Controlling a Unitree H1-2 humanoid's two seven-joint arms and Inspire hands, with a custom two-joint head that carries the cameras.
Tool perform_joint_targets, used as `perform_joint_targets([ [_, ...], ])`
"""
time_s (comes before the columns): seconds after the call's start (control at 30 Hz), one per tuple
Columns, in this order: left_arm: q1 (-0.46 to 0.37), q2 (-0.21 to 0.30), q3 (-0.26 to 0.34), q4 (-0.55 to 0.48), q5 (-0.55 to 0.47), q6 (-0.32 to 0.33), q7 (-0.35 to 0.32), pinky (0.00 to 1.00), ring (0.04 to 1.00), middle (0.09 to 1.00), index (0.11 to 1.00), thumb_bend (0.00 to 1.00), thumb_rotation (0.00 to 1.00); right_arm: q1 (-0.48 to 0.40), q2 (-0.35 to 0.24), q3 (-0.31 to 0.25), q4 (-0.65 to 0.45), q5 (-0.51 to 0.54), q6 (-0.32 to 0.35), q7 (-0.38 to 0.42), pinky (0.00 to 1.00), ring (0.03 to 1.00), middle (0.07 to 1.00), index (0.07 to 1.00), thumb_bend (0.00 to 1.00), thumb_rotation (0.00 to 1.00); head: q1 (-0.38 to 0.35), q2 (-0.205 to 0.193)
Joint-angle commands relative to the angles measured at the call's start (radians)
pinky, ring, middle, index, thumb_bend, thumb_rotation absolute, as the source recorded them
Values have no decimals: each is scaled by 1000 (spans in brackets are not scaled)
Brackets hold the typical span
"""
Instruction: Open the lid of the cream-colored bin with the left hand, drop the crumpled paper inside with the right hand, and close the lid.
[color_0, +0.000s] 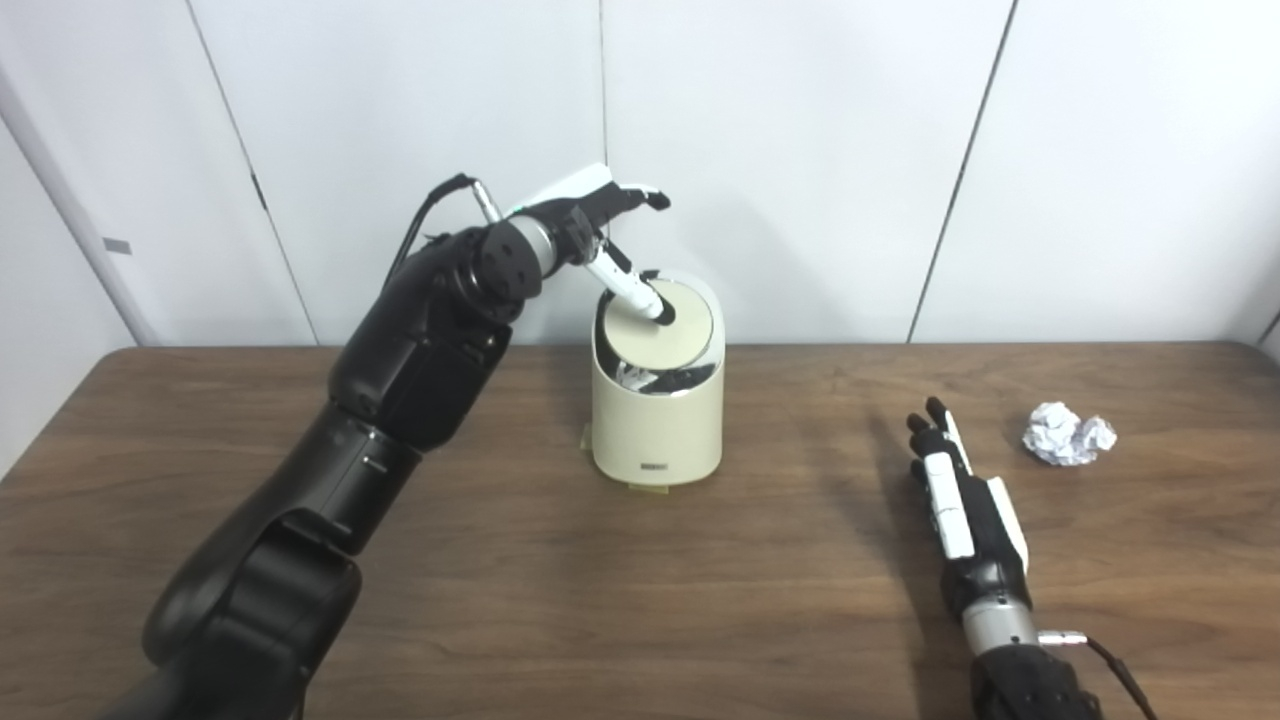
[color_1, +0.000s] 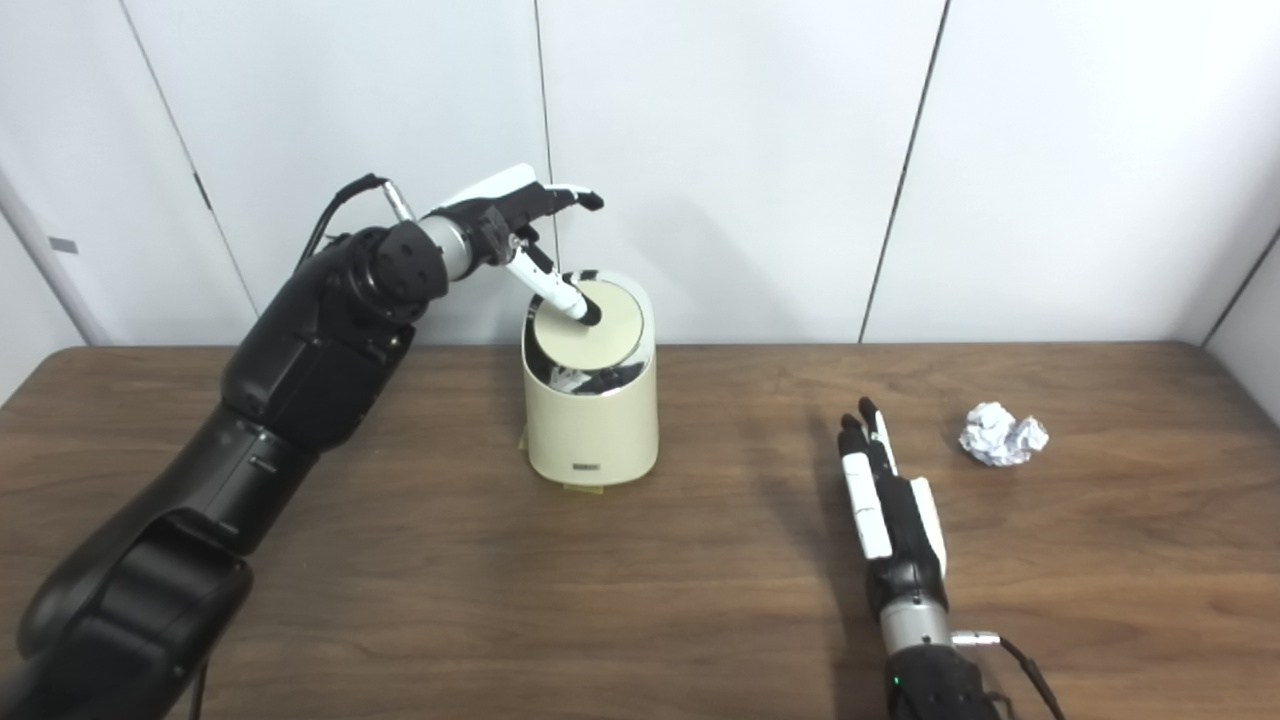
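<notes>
White wall panels (color_0: 800, 150), split by thin dark vertical seams, close off the back of the room, and right up against them runs a long dark brown wood-grain counter (color_0: 700, 600) with a rounded back-left corner.

Largest thing on it is the glossy black left arm (color_0: 400, 360), coming in from the lower left and bending up over the counter. Its white-and-black left robot hand (color_0: 590, 215) hangs above the bin, most fingers stretched out toward the wall, one digit (color_0: 632, 290) pointing down with its dark tip pressed on the lid. It grips nothing.

Beneath it stands the cream-colored rounded plastic bin (color_0: 655, 430), upright near the back of the counter, left of centre. Its round lid (color_0: 665, 330) is tilted, the near edge dipped so a dark gap shows with something white and crumpled inside. A small dark label (color_0: 655, 466) sits low on the front; the writing is too small to read. A bit of yellowish tape or paper (color_0: 645, 488) peeks out at the base.

Over on the right, the right robot hand (color_1: 885, 500) hovers edge-on above the counter, fingers straight and close together, holding nothing.

Just beyond it to the right, untouched, sits the crumpled white paper ball (color_1: 1003, 434), well apart from the bin.
</notes>
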Motion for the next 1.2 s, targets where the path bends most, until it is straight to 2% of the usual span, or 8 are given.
perform_joint_targets([
  [0.0, -81, 20, -6, -5, 34, -1, 15, 871, 970, 990, 934, 835, 67, -14, 8, 15, -22, 2, 10, 16, 947, 964, 956, 1000, 548, 1000, 1, 1],
  [0.43, -103, 49, -96, 23, 103, -85, 14, 842, 977, 1000, 924, 874, 71, -16, 8, 13, -28, 12, 8, 18, 971, 958, 957, 1000, 572, 1000, 0, 5],
  [0.83, -90, 24, -81, 37, 95, -94, 23, 856, 972, 995, 926, 879, 72, -18, 16, 15, -35, 19, 3, 18, 983, 950, 961, 1000, 567, 1000, -9, 8],
  [1.0, -86, 14, -69, 30, 86, -87, 19, 911, 997, 999, 928, 875, 79, -19, 17, 16, -36, 18, 9, 16, 981, 952, 962, 1000, 553, 1000, -9, 9],
  [1.17, -90, 12, -89, 28, 109, -90, 14, 899, 1000, 1000, 936, 865, 107, -19, 17, 17, -37, 13, 10, 13, 970, 947, 959, 1000, 555, 1000, -8, 10],
])
